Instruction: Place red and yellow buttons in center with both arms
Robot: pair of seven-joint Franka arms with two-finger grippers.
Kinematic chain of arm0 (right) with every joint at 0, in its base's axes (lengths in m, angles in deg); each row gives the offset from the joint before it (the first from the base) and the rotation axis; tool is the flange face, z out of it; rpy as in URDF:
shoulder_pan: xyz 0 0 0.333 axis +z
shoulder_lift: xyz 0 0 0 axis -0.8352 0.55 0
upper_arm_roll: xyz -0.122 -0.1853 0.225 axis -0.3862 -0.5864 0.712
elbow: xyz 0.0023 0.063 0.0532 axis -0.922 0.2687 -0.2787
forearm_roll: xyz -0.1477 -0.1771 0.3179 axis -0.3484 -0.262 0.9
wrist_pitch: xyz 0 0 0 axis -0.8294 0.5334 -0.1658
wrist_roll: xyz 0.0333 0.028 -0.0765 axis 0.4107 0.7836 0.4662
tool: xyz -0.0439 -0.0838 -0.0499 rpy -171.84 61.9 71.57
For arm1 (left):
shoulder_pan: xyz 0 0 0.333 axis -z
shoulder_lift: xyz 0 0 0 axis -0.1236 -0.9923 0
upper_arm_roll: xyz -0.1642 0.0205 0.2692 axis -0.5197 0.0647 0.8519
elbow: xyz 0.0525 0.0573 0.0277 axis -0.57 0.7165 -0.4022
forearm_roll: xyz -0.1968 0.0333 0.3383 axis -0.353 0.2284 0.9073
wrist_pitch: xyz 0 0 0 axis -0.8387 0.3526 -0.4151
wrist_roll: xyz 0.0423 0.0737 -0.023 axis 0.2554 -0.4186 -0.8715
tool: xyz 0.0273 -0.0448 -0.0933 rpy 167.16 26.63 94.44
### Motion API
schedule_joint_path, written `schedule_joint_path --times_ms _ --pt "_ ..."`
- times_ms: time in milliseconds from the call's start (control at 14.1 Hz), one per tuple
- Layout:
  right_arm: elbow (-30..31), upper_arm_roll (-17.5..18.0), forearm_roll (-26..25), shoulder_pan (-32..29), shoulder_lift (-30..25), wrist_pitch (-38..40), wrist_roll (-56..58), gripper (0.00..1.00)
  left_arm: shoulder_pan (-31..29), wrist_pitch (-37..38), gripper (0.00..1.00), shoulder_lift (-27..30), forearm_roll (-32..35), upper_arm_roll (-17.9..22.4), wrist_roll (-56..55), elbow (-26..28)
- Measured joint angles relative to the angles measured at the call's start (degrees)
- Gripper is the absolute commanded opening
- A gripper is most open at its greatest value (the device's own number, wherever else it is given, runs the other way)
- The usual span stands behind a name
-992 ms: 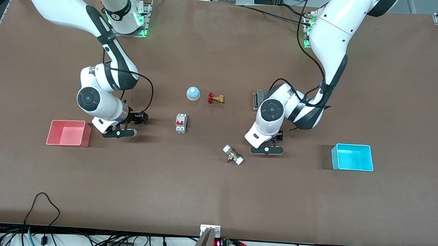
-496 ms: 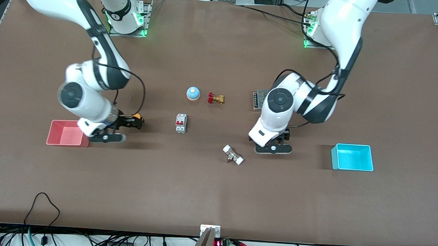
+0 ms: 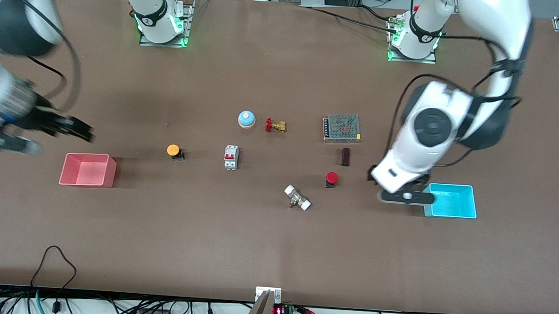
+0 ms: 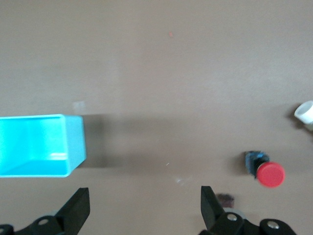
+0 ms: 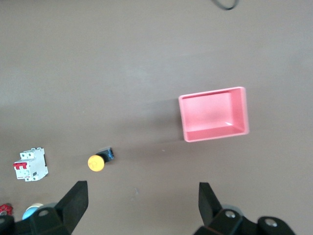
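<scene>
The orange-yellow button stands on the brown table between the pink bin and the white breaker; it also shows in the right wrist view. The red button stands beside the white fitting, toward the left arm's end; it also shows in the left wrist view. My left gripper is open and empty, raised over bare table between the red button and the cyan bin. My right gripper is open and empty, raised over bare table near the pink bin.
A pink bin stands at the right arm's end and a cyan bin at the left arm's end. Mid-table are a blue dome, a brass valve, a white breaker, a mesh power supply, a dark block and a white fitting.
Both grippers have let go of their buttons, lifted and swung outward toward the bins. The two buttons now stand uncovered on the table.
</scene>
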Motion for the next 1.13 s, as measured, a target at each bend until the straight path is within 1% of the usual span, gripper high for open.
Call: schedule_joint_path --times_ms 142,213,283,425,496,638,780,921,1134 --pt "-0.31 -0.95 -0.52 -0.18 -3.71 4.32 0.15 1.00 -3.23 5.60 1.00 2.49 -5.66 0.07 5.67 -1.53" --pt "-0.31 -0.94 -1.34 -0.15 -5.34 5.89 0.16 1.00 -5.03 8.84 1.00 3.50 -7.32 0.18 9.13 -2.94" --pt "-0.29 -0.91 -1.61 -0.12 -6.50 7.25 0.16 1.00 -6.68 11.06 1.00 4.66 -8.01 0.42 12.33 -4.06" --pt "-0.17 -0.90 -1.63 -0.12 -7.23 8.30 0.16 1.00 -8.69 13.13 1.00 8.05 -8.28 2.12 16.68 -4.17" --pt "-0.06 -0.91 -1.64 -0.12 -7.08 8.31 0.16 1.00 -8.99 13.76 1.00 10.09 -8.30 3.51 17.63 -3.39" --pt "-0.03 -0.91 -1.64 -0.12 -6.47 8.35 0.16 1.00 -9.18 14.14 1.00 14.93 -8.35 5.82 18.65 0.02" --pt "-0.04 -0.87 -1.64 -0.10 -6.10 8.39 0.16 1.00 -9.22 14.23 1.00 19.68 -8.36 6.45 18.74 4.08" --pt "-0.06 -0.72 -1.64 -0.04 -6.08 8.48 0.16 1.00 -9.27 14.21 1.00 22.54 -8.36 6.76 18.70 6.64" --pt "-0.06 -0.64 -1.64 0.00 -6.07 8.67 0.16 1.00 -9.32 14.16 1.00 24.54 -8.36 7.09 18.67 8.62"
